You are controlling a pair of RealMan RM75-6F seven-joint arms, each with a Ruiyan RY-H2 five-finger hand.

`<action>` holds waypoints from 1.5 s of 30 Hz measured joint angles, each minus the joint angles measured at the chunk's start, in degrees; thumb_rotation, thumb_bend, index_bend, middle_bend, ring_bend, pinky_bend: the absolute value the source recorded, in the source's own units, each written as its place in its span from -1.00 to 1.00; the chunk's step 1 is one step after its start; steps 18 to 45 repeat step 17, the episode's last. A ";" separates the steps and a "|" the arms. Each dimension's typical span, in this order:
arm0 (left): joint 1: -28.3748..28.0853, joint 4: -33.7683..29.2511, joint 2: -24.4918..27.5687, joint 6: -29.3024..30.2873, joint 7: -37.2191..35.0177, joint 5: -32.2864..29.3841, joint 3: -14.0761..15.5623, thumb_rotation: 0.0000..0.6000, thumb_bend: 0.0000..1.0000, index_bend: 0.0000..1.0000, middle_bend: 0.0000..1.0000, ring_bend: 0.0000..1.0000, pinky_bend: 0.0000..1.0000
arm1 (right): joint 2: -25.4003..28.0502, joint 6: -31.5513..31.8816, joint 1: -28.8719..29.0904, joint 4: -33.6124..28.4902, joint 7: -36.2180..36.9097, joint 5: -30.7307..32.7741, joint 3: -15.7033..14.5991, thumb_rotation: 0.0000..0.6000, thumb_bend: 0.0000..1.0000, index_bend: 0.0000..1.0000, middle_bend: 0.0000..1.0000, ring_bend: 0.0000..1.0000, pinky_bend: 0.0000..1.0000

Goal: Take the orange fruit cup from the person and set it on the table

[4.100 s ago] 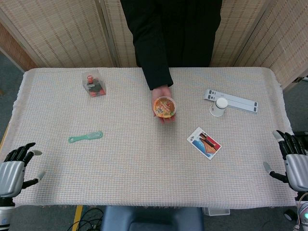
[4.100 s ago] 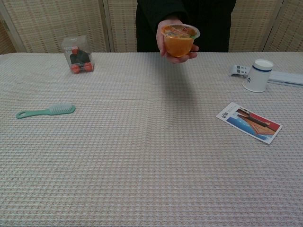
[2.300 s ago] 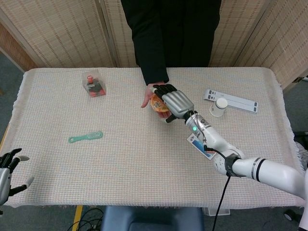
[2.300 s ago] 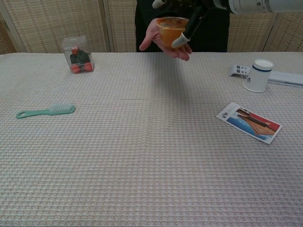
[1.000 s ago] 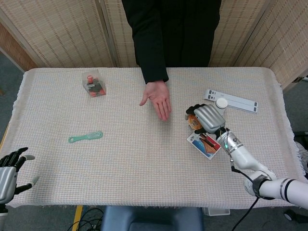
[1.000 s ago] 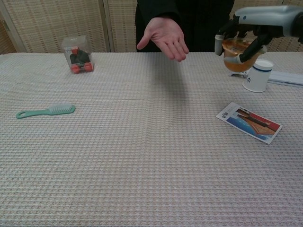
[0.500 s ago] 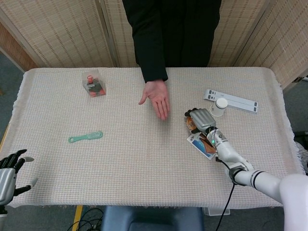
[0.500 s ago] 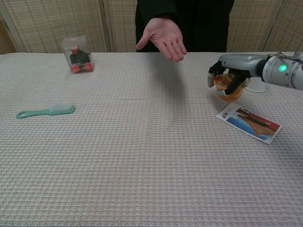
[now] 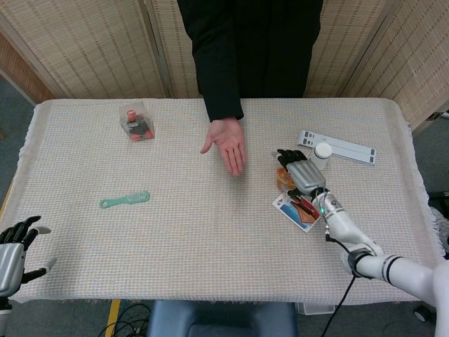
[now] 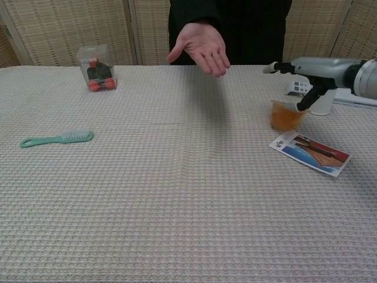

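Chest view is showing the small orange translucent plastic fruit cup (image 10: 287, 115) standing upright on the table (image 10: 177, 194), just beside the printed blue-and-red card (image 10: 310, 152). I am hovering my right hand (image 10: 312, 73) just above it, fingers (image 10: 272, 68) spread apart and gripping nothing; I judge the placement done, the hand clearing upward. My left hand (image 9: 14, 249) is idling open at the near edge. The person's bare hand (image 10: 203, 44) is hanging palm-up, empty.
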 measured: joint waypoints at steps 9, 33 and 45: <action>-1.27 -0.04 -0.83 -1.38 0.77 -0.56 -0.69 1.00 -0.56 -0.27 -0.61 -0.60 -0.52 | 13.76 18.25 -13.15 -17.42 -3.15 -3.05 -2.61 1.00 -0.56 -1.00 -0.93 -1.00 -1.00; -2.83 -0.44 -1.59 -2.68 2.10 -0.49 -1.33 1.00 -0.56 -0.27 -0.61 -0.60 -0.52 | 19.08 34.11 -26.24 -23.12 -3.21 -7.23 -6.36 1.00 -0.59 -1.00 -0.90 -1.00 -1.00; -2.83 -0.44 -1.59 -2.68 2.10 -0.49 -1.33 1.00 -0.56 -0.27 -0.61 -0.60 -0.52 | 19.08 34.11 -26.24 -23.12 -3.21 -7.23 -6.36 1.00 -0.59 -1.00 -0.90 -1.00 -1.00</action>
